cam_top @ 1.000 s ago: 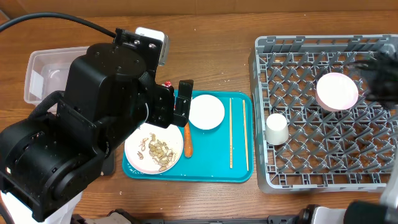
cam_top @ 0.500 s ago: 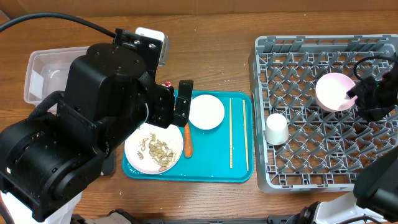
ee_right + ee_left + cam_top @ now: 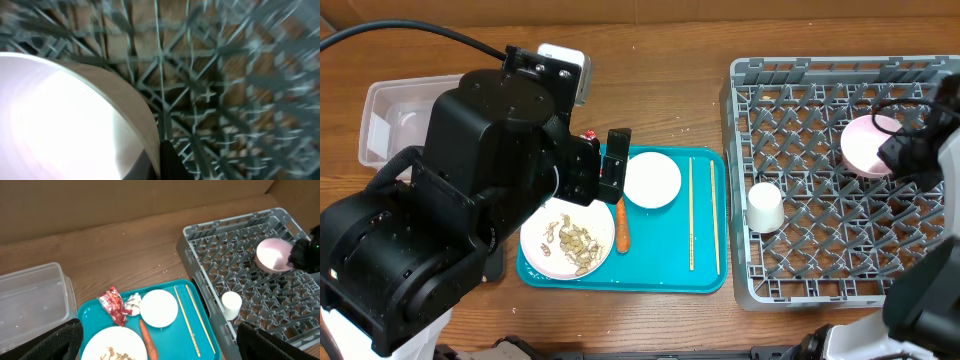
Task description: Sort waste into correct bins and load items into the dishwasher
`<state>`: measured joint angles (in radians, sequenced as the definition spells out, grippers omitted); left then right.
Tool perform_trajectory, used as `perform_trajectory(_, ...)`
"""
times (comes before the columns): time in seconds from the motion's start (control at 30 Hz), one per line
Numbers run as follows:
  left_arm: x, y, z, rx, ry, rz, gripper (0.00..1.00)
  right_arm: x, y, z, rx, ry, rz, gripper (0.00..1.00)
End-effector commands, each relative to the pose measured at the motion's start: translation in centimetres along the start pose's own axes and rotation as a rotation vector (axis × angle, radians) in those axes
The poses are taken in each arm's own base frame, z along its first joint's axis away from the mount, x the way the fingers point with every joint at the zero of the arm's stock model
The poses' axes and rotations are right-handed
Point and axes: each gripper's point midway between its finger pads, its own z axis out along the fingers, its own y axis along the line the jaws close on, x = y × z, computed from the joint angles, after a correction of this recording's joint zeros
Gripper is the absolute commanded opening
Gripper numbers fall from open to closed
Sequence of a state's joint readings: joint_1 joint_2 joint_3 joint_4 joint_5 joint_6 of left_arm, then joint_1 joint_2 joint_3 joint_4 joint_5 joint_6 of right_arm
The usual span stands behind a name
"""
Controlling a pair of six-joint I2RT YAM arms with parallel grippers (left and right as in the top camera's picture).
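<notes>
Wooden table [image 3: 670, 100] holds the grey dish rack [image 3: 800, 250]; the right arm reaches over it, right gripper [image 3: 892, 152] pinching 1 tilted pink bowl [image 3: 863, 143] by its rim. Left gripper [image 3: 159, 330] hangs spread wide above the teal tray [image 3: 660, 270].

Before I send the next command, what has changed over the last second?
The right gripper swung in onto the right rim of the bowl in the dish rack, and the bowl slid slightly right; clamping unclear. The cup, the teal tray and its contents stayed put.
</notes>
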<state>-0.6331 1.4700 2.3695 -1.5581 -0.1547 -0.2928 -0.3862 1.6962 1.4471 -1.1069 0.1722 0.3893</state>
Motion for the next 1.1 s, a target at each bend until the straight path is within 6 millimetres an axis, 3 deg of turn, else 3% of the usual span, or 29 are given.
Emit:
perform_trajectory(0.0, -0.5, 0.3, -0.5, -0.007, -0.028, 0.001, 1.0, -2.9, 0.2, -7.6, 0.124, -0.33, -0.059, 0.04)
perform_trajectory(0.17, -0.7, 0.2, -0.5, -0.005, -0.034, 0.0, 1.0, -2.3, 2.9, -11.0, 0.316, -0.541, -0.194, 0.04)
perform_trajectory(0.33, -0.6, 0.2, -0.5, -0.005, -0.032, 0.0, 1.0, -1.7, 4.2, -12.2, 0.533, -0.71, -0.258, 0.04)
perform_trajectory(0.63, -0.5, 0.2, -0.5, 0.001, -0.025, 0.001, 1.0, -0.7, 5.5, -6.6, 0.726, -0.642, -0.432, 0.04)
perform_trajectory(1.07, -0.3, 0.2, -0.5, -0.001, -0.018, 0.002, 1.0, -0.7, 5.9, -5.8, 0.739, -0.644, -0.442, 0.04)
